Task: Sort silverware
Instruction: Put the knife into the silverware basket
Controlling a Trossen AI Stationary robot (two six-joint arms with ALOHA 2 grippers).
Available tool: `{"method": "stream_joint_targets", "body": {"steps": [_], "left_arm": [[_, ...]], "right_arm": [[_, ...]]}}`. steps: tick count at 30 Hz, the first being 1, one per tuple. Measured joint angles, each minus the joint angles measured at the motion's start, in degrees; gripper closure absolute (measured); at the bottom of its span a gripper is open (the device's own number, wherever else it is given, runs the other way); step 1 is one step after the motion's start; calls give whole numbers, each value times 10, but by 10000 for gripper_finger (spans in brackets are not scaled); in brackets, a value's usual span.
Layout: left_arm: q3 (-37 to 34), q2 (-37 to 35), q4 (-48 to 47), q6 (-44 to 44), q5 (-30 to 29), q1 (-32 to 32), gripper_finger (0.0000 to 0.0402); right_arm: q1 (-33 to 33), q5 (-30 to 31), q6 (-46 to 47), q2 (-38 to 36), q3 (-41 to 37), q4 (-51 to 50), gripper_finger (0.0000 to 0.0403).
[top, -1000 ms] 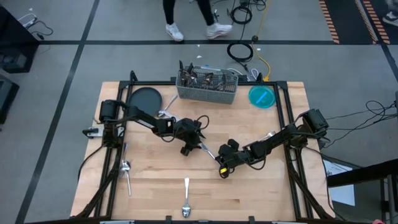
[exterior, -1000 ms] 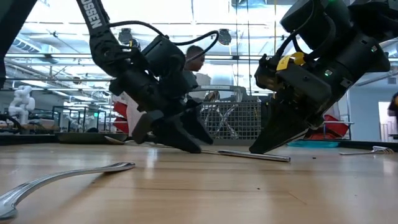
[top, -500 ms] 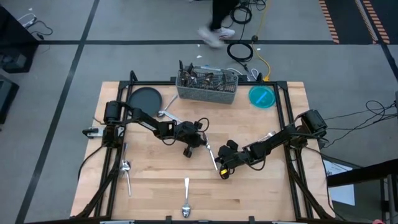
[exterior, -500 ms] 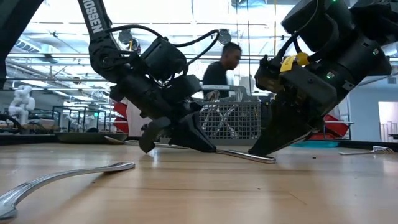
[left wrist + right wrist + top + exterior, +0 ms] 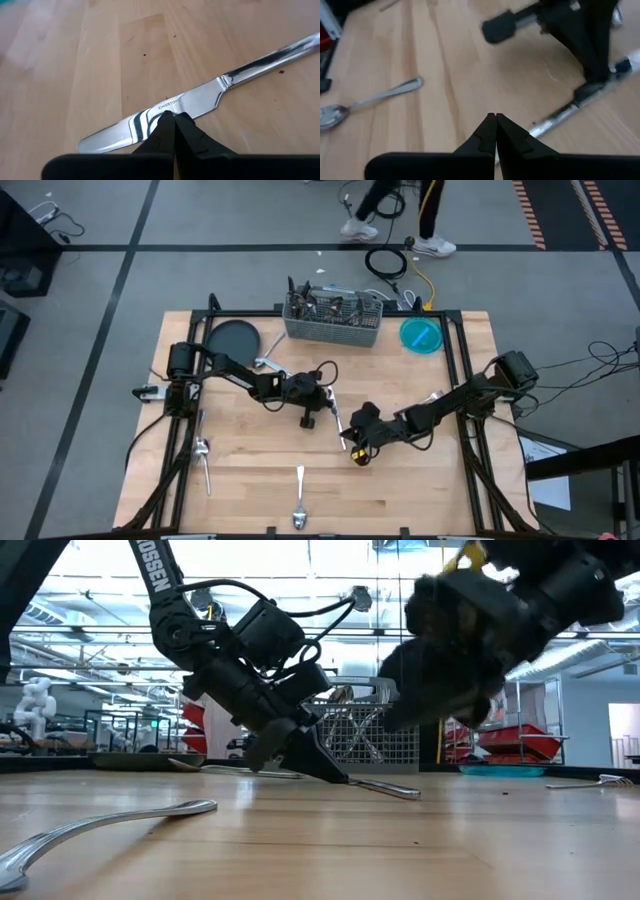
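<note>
A silver knife (image 5: pixel 200 97) of the silverware lies on the wooden table mid-way across, also visible in the high view (image 5: pixel 338 426). My left gripper (image 5: pixel 174 119) is shut on its blade; from above it sits left of centre (image 5: pixel 328 407). My right gripper (image 5: pixel 495 118) is shut on nothing. It hovers above the wood just near-right of the knife (image 5: pixel 351 450) and shows blurred in the low view (image 5: pixel 395 722). More silverware stands in the wire caddy (image 5: pixel 333 320) at the far edge. My left gripper pinches the knife's blade near its middle (image 5: pixel 165 107) between its two fingertips. The fingers slant down from the table's left side and lie across the blade. The knife stays low, its handle end (image 5: pixel 410 793) on the wood.
A fork (image 5: pixel 203 456) lies by the left edge, a spoon (image 5: pixel 299 505) at the near edge, and another piece (image 5: pixel 266 362) beside the dark plate (image 5: pixel 233 338). A teal dish (image 5: pixel 422 335) sits far right. People walk beyond the table.
My left gripper has rolled and shut on the knife's blade. My right gripper, shut throughout, has risen off the knife's handle end. The knife has turned a little on the table.
</note>
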Motion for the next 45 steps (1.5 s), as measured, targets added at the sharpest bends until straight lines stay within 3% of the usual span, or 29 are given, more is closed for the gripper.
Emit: {"method": "stream_joint_targets", "body": {"steps": [14,21,25,30,34,40,45], "left_arm": [[0,1,4,-38,6,0,401],[0,-21,1,-68,13,-2,390],[-4,-77,-38,-76,13,2,358],[0,-139,-39,2,18,8,308],[-1,-138,-68,19,62,9,252],[0,-97,-129,77,69,5,171],[2,-90,-116,145,18,-11,130]], "right_arm": [[10,-17,18,77,8,5,403],[21,-14,97,75,13,-100,403],[31,-9,108,74,12,-136,403],[43,-4,108,74,14,-157,403],[44,-5,99,74,14,-159,403],[44,-5,85,74,14,-170,403],[44,-5,94,74,14,-170,403]]}}
